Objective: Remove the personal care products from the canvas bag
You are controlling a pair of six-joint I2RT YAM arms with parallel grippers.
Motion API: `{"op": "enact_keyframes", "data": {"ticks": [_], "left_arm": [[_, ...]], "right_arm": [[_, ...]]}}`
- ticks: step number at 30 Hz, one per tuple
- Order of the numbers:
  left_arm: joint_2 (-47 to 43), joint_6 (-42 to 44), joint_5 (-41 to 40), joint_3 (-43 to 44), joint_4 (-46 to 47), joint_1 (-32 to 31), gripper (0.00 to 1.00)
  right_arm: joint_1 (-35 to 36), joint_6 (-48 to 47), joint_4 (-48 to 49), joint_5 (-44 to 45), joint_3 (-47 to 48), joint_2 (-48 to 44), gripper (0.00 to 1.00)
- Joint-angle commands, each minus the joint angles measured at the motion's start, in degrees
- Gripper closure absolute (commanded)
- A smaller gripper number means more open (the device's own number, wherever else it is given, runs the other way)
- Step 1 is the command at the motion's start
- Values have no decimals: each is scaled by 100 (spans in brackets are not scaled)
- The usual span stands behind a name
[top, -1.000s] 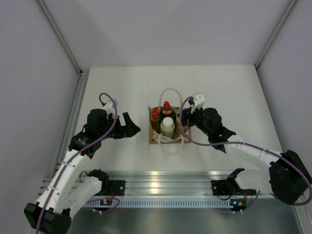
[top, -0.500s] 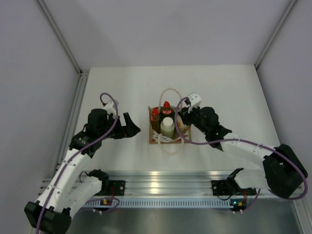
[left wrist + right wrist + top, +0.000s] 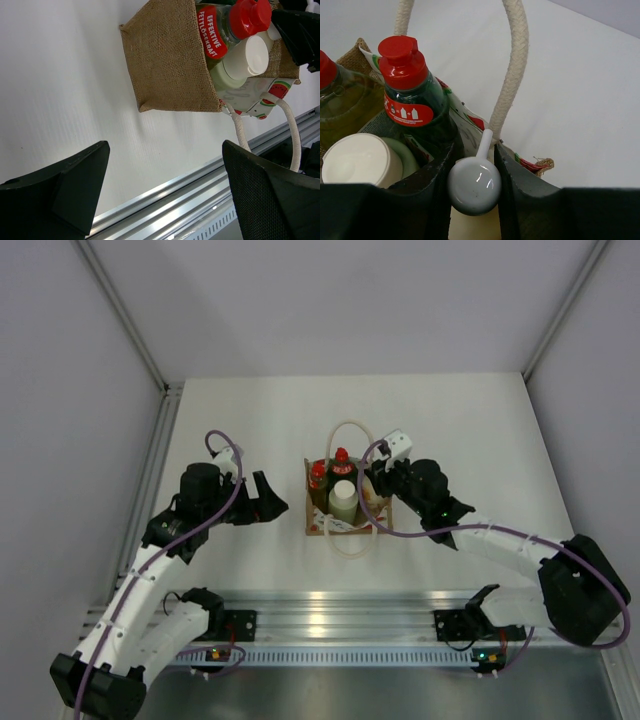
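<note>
No bottle is out of the canvas bag [image 3: 170,65] yet. The cream bottle [image 3: 474,186] is pinched between the right fingers [image 3: 432,205]; the left fingers [image 3: 75,180] are held spread, empty.

The yellow bottle [image 3: 223,37] with the red cap has a red label [image 3: 211,29]. White letters on it say "EFFEKTIVE FETTLÖSEKRAFT". The green bottle [image 3: 422,107] has a red label [image 3: 409,114] too, with little white pictures. Its words are too small to read.
</note>
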Motion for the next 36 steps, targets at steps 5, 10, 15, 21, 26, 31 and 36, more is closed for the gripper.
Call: {"op": "enact_keyframes", "data": {"ticks": [5, 10, 15, 21, 26, 31, 36], "left_arm": [[-14, 96, -10, 5, 73, -20, 2], [-5, 78, -19, 5, 73, -11, 2], [3, 70, -45, 5, 64, -11, 2], [-5, 61, -62, -3, 64, -20, 2], [12, 52, -71, 5, 73, -20, 2], [3, 52, -89, -3, 64, -20, 2], [3, 52, -106, -3, 73, -20, 2]], "right_arm": [[120, -118, 632, -39, 615, -521, 100], [120, -145, 685, 48, 641, -723, 100], [120, -250, 580, 93, 772, -794, 100], [120, -268, 237, 22, 1124, -934, 100], [111, -242, -167, 136, 1484, -1101, 100], [120, -250, -642, 347, 1924, -1189, 100], [120, -294, -949, 532, 2372, -1180, 100]]}}
